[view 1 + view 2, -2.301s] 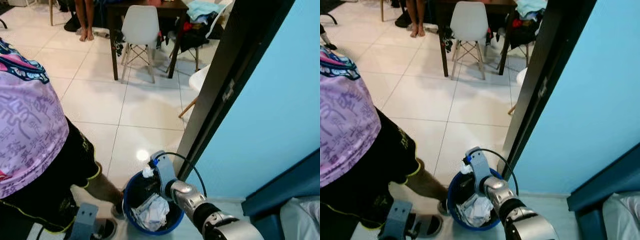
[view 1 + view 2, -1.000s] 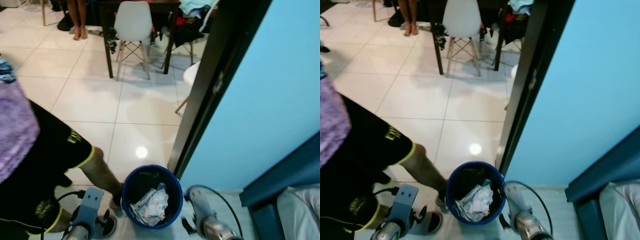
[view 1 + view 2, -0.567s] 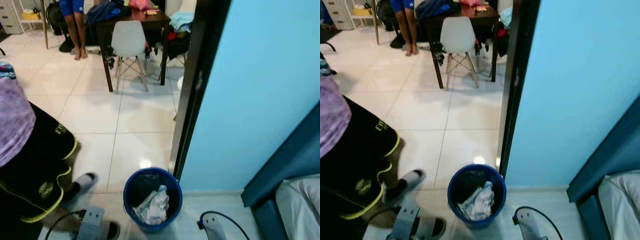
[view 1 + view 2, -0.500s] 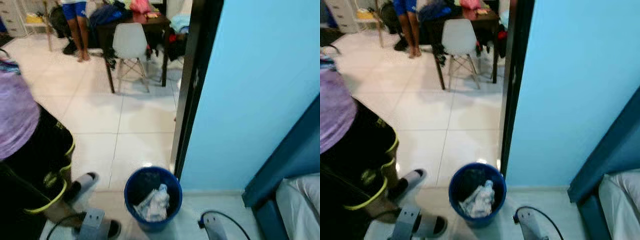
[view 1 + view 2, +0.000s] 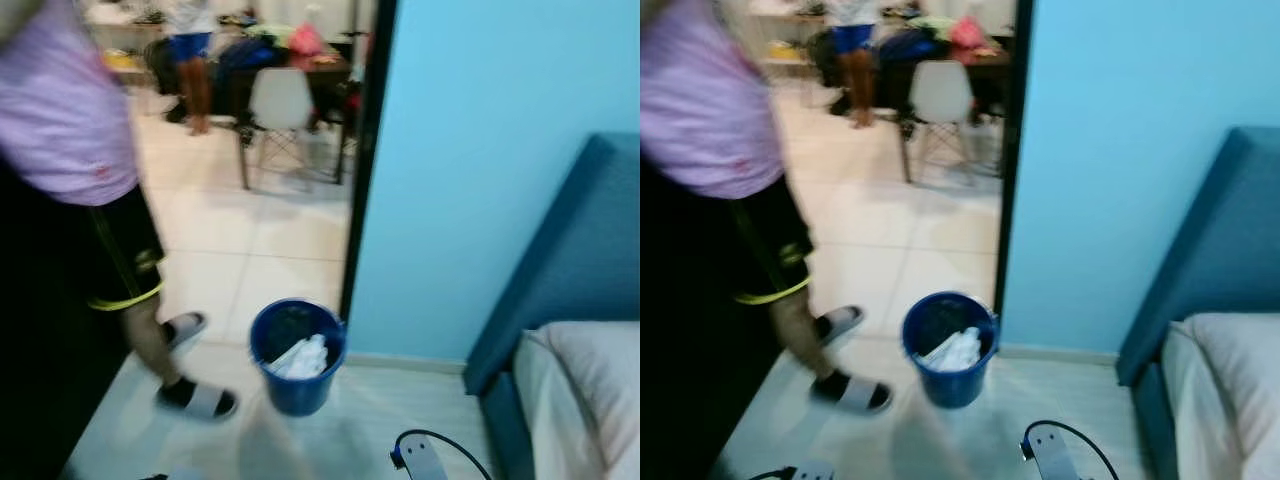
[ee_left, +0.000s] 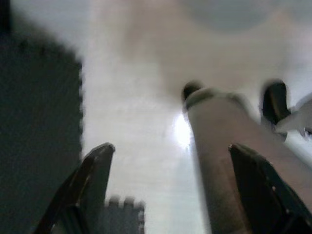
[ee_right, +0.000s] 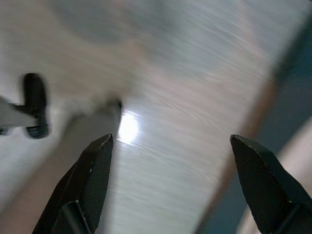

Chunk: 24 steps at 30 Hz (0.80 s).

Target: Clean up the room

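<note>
The blue bin [image 5: 297, 355] stands on the pale floor [image 5: 330, 440] right beside the dark door frame [image 5: 365, 150], at about 12 o'clock ahead of the robot and a little to the left, with crumpled white paper [image 5: 298, 357] lying inside it. The paper looks light, soft and easy to crush, so any pinch on a fold would likely hold it; the bin looks like thin stiff plastic, light when this empty, and best taken by its rim, which may flex and tip if gripped on one side alone. The views are blurred. A person in a pink shirt and black shorts [image 5: 90, 200] stands at 10 o'clock, slippers [image 5: 195, 400] near the bin. A blue bed [image 5: 560, 330] lies at 2 o'clock. Both arms hang low, pointing down at the floor: the left end effector [image 6: 170, 185] has its fingers spread wide apart and empty, and the right end effector [image 7: 170, 180] is likewise spread wide with nothing between its fingers
</note>
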### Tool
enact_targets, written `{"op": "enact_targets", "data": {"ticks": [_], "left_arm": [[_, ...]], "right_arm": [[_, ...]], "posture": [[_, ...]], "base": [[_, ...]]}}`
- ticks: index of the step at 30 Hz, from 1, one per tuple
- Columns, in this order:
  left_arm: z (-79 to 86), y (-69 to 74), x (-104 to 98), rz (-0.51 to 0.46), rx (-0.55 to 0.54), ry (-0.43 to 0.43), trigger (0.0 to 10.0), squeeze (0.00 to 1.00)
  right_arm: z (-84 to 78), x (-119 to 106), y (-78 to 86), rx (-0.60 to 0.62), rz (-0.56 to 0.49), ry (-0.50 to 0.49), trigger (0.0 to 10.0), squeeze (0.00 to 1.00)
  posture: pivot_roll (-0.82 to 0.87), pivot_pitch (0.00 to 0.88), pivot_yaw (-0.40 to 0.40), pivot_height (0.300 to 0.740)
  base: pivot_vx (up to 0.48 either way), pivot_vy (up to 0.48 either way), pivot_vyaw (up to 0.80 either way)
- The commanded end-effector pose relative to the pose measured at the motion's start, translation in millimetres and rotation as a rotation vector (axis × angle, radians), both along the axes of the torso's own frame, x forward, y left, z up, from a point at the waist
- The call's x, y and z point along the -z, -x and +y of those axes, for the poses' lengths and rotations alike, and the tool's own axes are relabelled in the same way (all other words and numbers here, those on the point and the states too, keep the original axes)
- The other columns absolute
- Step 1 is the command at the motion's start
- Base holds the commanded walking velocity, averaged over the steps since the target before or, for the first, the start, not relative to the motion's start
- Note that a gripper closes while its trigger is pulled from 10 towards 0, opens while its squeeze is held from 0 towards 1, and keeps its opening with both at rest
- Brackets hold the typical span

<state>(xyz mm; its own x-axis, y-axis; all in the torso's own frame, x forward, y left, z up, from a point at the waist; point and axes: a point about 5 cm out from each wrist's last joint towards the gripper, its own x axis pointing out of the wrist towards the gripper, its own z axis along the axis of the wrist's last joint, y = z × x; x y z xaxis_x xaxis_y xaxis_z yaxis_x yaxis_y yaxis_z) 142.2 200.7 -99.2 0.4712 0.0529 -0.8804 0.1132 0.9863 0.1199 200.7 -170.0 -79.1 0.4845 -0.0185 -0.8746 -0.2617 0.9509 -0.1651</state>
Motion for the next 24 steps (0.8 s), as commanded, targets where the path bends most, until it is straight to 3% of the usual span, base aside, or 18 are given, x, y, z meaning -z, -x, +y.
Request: {"op": "enact_targets", "data": {"ticks": [1,8,14,18,24], "left_arm": [[-1.4,3.8,1.7,0.02,0.01,0.006,10.0,0.0],[-3.7,4.1,2.0,0.019,0.034,0.013,10.0,0.0],[-4.4,3.8,1.9,0.019,0.044,0.014,10.0,0.0],[-5.6,4.5,2.4,0.024,0.054,0.017,10.0,0.0],[-8.0,6.3,3.2,0.029,0.08,0.019,10.0,0.0]], "right_arm": [[-4.8,5.9,12.4,0.005,0.041,0.015,10.0,0.0],[-20.8,6.7,17.9,0.007,0.052,0.039,10.0,0.0],[-19.7,10.1,25.0,0.001,0.065,0.044,10.0,0.0],[-12.0,12.9,29.2,-0.025,0.075,0.059,10.0,0.0],[-17.6,12.8,30.5,0.0,0.077,0.057,10.0,0.0]], "posture": [[-0.03,0.045,-0.005,0.735],[-0.03,0.042,-0.007,0.735],[-0.03,0.044,-0.007,0.735],[-0.03,0.05,-0.003,0.735],[-0.04,0.057,0.0,0.735]], "base": [[-0.48,0.0,0.0],[-0.48,0.0,0.0],[-0.48,0.0,0.0],[0.0,0.0,-0.65],[0.0,0.0,-0.72]]}}
